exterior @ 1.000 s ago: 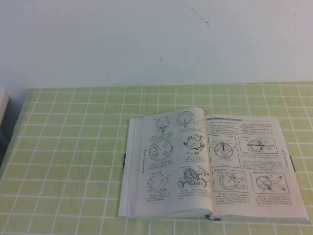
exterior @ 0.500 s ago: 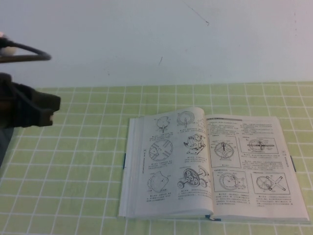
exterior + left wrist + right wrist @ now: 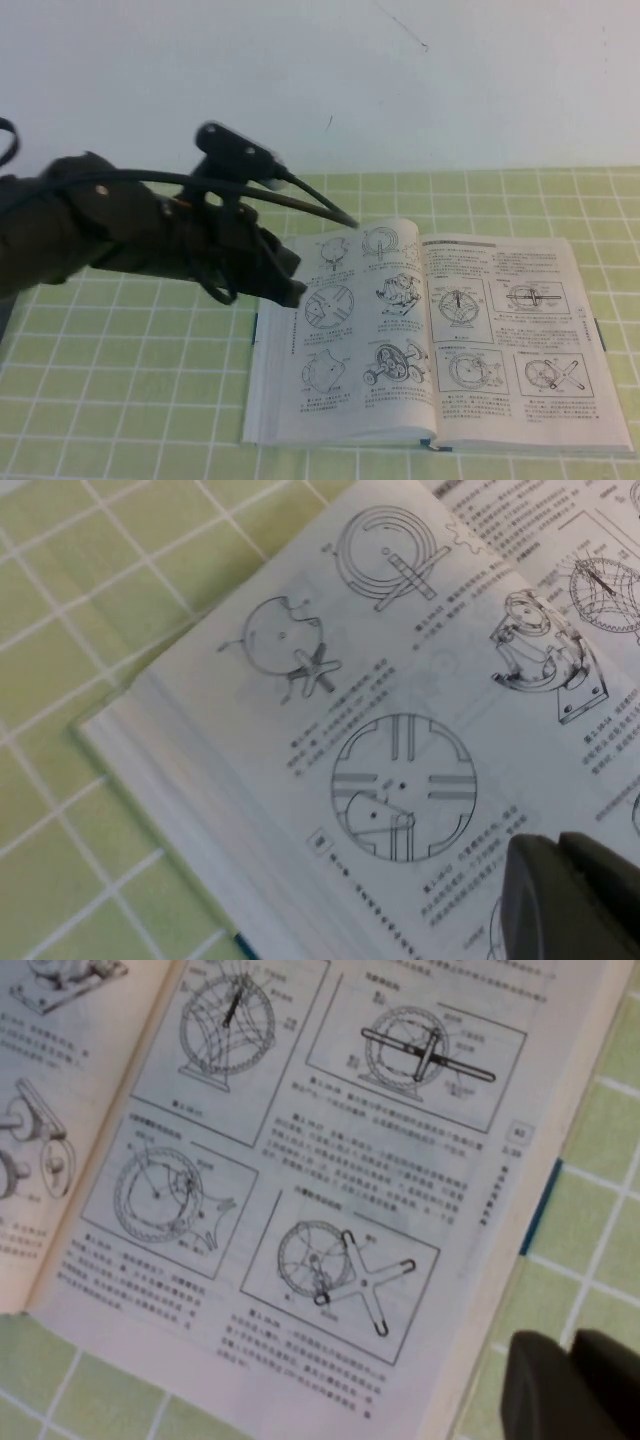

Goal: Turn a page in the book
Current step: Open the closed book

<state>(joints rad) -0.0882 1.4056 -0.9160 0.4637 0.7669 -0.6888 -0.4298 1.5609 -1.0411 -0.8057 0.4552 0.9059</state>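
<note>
The book [image 3: 435, 340] lies open and flat on the counter [image 3: 130, 400], toward the near right corner, its thin blue cover edge showing along the right and near sides. The counter is covered by a green cloth with a white grid. The page [image 3: 510, 335] on the right side of the spread lies flat, carrying boxed line drawings of wheels and mechanisms with blocks of text between them; the facing left-hand page also shows wheel and gear drawings. The left arm reaches in from the counter's left edge, and the left hand [image 3: 285, 275] hangs over the far left corner of the book, just above the outer margin of the left-hand page; its dark fingertips [image 3: 570, 895] appear pressed together and grasp nothing. The right hand [image 3: 565, 1385] shows only in its own wrist view, poised above the book's right-hand edge near the blue cover strip, its fingertips likewise together and gripping nothing.
</note>
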